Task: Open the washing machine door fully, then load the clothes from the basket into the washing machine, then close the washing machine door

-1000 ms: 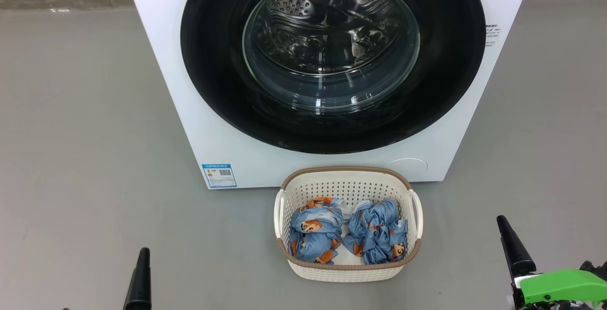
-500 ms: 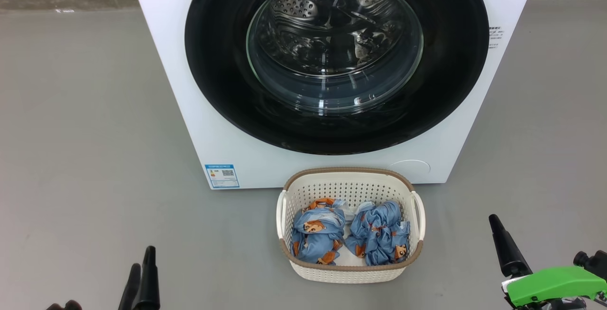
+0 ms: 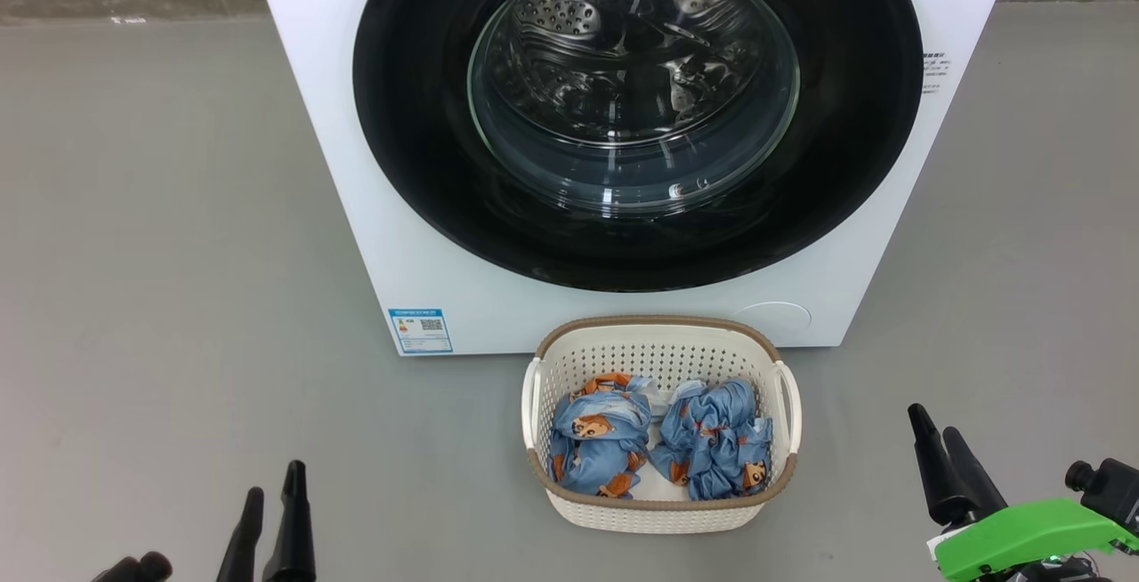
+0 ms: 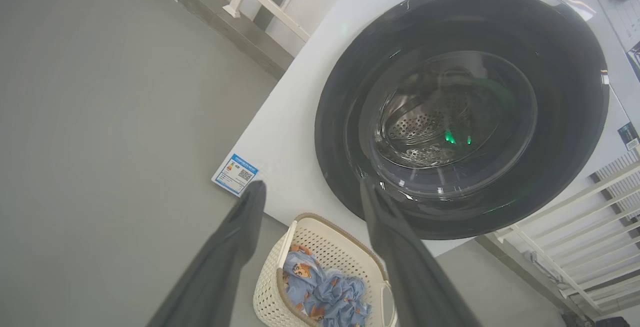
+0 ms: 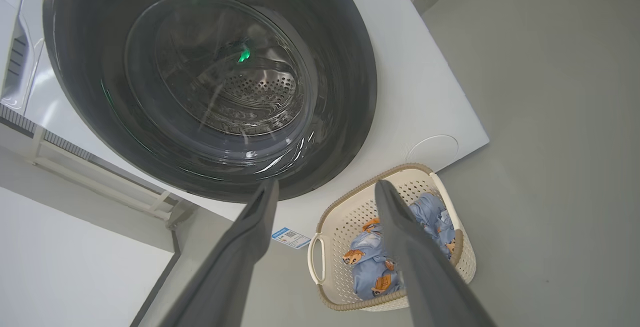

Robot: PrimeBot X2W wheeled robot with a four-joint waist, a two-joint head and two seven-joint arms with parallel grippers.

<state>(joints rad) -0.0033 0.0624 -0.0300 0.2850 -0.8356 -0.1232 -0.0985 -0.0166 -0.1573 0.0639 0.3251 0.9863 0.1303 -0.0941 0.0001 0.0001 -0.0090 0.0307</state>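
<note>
Left pincer (image 3: pixel 274 482) & right pincer (image 3: pixel 934 426) both low, fingers apart, empty. Further out btwn them, basket (image 3: pixel 658 324) on floor (image 3: pixel 178 253) w/ clothes (image 3: pixel 601 440) inside, just in front of washing machine (image 3: pixel 338 164); washing machine door (image 3: pixel 409 119) slightly ajar atm.

bare laundry test space: white washing machine (image 3: pixel 400 253) on plain grey floor (image 3: pixel 160 253), white railing (image 4: pixel 280 14) behind
</note>
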